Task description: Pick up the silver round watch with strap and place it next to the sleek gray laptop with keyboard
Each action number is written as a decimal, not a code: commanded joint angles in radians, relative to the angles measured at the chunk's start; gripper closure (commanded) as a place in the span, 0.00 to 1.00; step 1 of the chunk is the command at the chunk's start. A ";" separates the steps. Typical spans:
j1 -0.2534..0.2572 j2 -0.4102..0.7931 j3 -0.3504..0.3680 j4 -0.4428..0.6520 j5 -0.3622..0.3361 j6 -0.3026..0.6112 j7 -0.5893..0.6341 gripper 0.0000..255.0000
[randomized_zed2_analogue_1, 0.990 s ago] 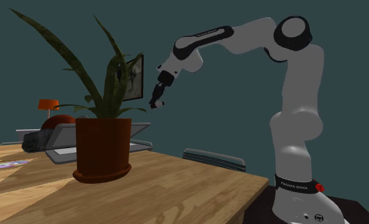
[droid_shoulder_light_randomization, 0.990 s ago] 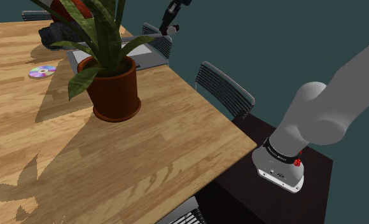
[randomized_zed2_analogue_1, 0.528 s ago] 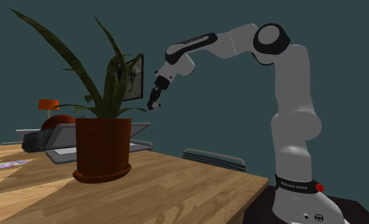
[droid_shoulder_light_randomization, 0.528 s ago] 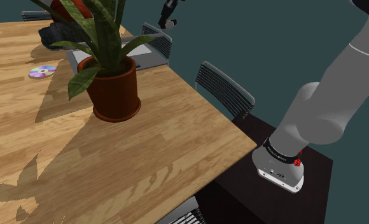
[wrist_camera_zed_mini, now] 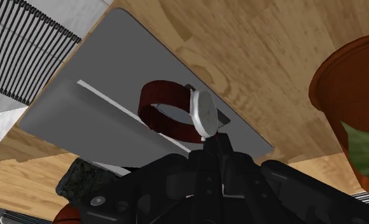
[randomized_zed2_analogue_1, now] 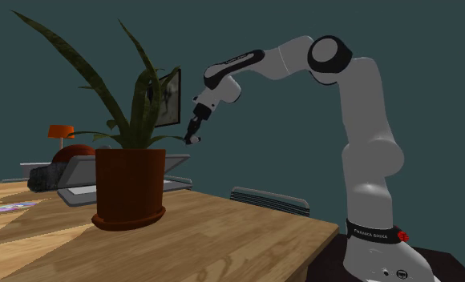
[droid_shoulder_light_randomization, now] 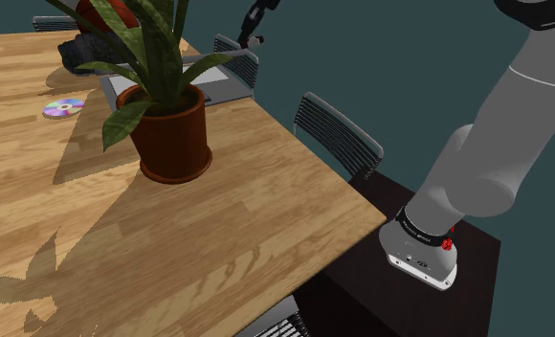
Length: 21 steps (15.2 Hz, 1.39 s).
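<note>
Dark teal walls back a light wooden plank table (droid_shoulder_light_randomization: 228, 230); on it stands a spiky green plant in a round terracotta pot (droid_shoulder_light_randomization: 175, 139), with a shiny iridescent disc (droid_shoulder_light_randomization: 63, 107) lying well apart toward the shoulder view's left. Behind the pot sits an open flat grey laptop (randomized_zed2_analogue_1: 82, 175); grey slatted chairs (droid_shoulder_light_randomization: 338, 129) line the table's edge. High over that far end hangs the black two-finger gripper (wrist_camera_zed_mini: 214, 145), its fingers clamped on the rim of the silver round watch with a dark red strap (wrist_camera_zed_mini: 202, 113); the watch is off the table, in the air above the laptop's grey surface, its strap looping away from the fingers.
</note>
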 commanded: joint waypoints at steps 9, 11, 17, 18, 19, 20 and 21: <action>0.002 0.026 0.006 -0.098 0.047 0.115 -0.061 1.00; 0.002 0.034 0.008 -0.115 0.058 0.138 -0.074 1.00; 0.001 0.060 0.014 -0.161 0.097 0.202 -0.118 1.00; 0.001 0.065 0.016 -0.168 0.105 0.213 -0.126 1.00; 0.000 0.070 0.017 -0.174 0.112 0.223 -0.134 1.00; 0.000 0.075 0.018 -0.180 0.120 0.234 -0.142 1.00; 0.000 0.081 0.020 -0.186 0.128 0.244 -0.150 1.00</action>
